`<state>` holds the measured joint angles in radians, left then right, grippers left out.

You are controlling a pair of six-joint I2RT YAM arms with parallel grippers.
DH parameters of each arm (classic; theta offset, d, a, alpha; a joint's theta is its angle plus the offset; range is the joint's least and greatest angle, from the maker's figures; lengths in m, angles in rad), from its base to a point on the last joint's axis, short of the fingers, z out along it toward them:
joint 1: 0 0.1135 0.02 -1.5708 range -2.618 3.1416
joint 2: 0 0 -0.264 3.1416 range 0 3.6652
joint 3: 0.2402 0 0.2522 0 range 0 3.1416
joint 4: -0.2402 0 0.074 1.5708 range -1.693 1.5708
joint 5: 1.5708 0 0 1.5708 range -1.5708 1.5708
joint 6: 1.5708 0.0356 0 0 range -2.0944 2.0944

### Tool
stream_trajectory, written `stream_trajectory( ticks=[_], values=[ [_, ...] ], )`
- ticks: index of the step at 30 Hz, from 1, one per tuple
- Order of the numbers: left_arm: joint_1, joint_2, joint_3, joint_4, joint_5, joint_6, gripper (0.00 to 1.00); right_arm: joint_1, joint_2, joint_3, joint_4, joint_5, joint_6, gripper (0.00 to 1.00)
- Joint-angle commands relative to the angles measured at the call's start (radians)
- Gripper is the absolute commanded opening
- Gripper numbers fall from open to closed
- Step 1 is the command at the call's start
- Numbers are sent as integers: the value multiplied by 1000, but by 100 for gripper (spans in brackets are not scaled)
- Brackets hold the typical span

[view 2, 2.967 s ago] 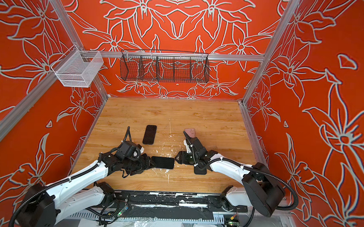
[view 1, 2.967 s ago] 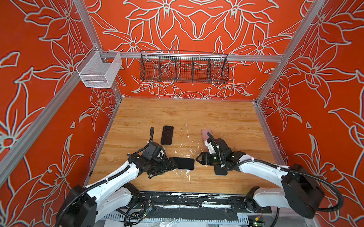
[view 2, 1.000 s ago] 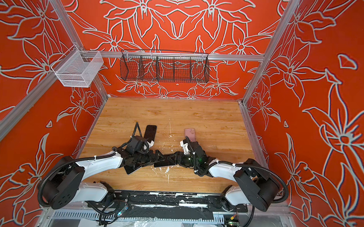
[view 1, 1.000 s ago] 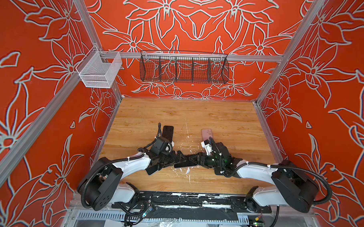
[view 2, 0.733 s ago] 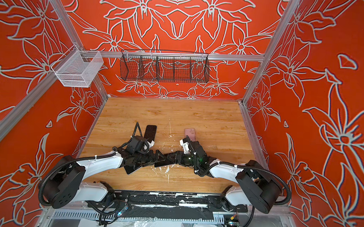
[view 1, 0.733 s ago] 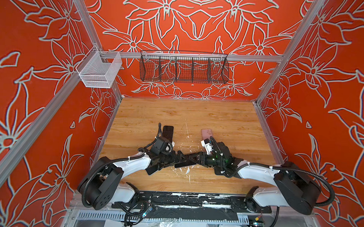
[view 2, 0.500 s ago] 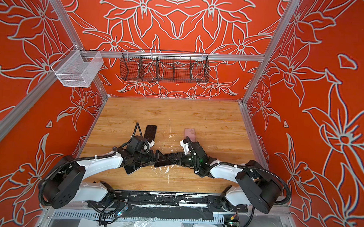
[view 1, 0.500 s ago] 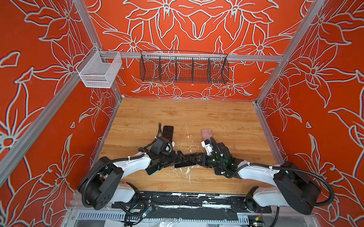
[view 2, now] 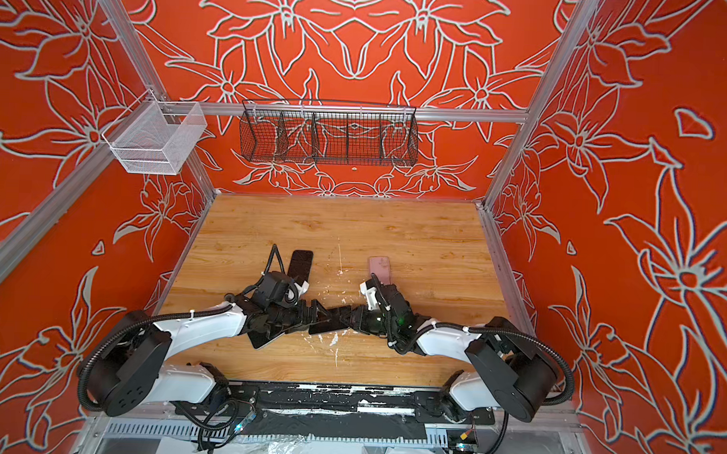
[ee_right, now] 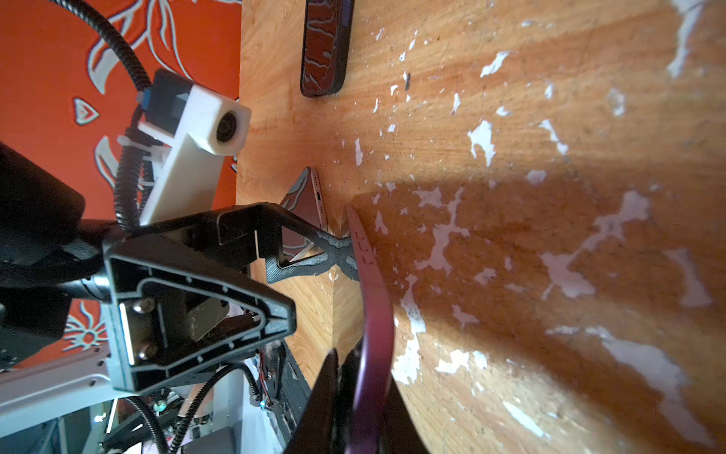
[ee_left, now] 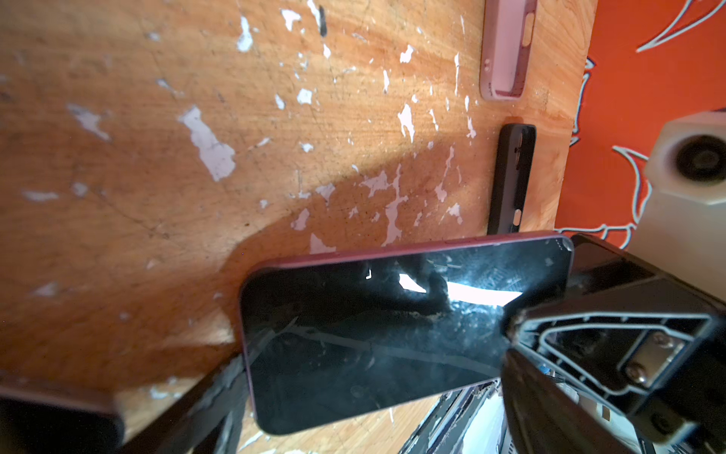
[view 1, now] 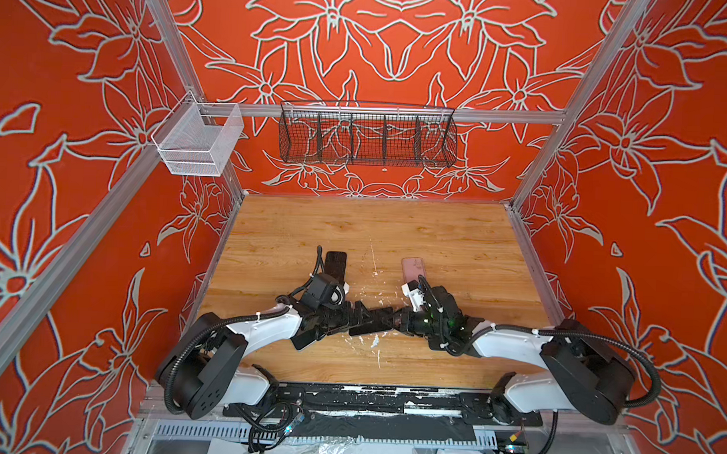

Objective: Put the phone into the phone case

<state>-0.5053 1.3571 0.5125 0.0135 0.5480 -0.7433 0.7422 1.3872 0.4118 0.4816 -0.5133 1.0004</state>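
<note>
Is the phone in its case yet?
Not in: the right gripper holds the bare maroon-edged phone; the pink case lies empty.

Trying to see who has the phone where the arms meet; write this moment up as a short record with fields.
phone: dark red edge, black screen, held above the table
right gripper: shut on one end of the phone
left gripper: open, at the phone's other end
pink case: flat on the table, beyond the right arm
black case: on the table, near the pink case
other phone: flat on the table, beyond the left arm
task state: phone not yet in a case
</note>
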Motion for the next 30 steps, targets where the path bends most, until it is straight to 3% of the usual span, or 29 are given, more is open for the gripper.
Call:
stream_trajectory(
  ticks=[1, 7, 11, 18, 21, 25, 30],
  values=[
    [-13, 20, -17, -8, 3, -10, 98, 10, -14, -8, -6, 34, -15, 10],
    [-13, 15, -11, -9, 2, -8, 98, 10, -74, -8, -71, 72, -38, 1],
    [-13, -13, 2, -24, -9, -2, 98, 7, -155, 6, -176, 109, -82, 0],
    [-1, -147, 133, -177, -68, 90, 100, -42, -347, 99, -535, 142, -230, 0],
    [29, -186, 236, -284, -83, 175, 99, -102, -396, 152, -662, 80, -289, 0],
    [100, -191, 374, -415, -61, 305, 98, -202, -404, 224, -771, -87, -343, 0],
    [142, -140, 526, -520, -2, 464, 99, -240, -352, 338, -918, -208, -461, 0]
  ],
)
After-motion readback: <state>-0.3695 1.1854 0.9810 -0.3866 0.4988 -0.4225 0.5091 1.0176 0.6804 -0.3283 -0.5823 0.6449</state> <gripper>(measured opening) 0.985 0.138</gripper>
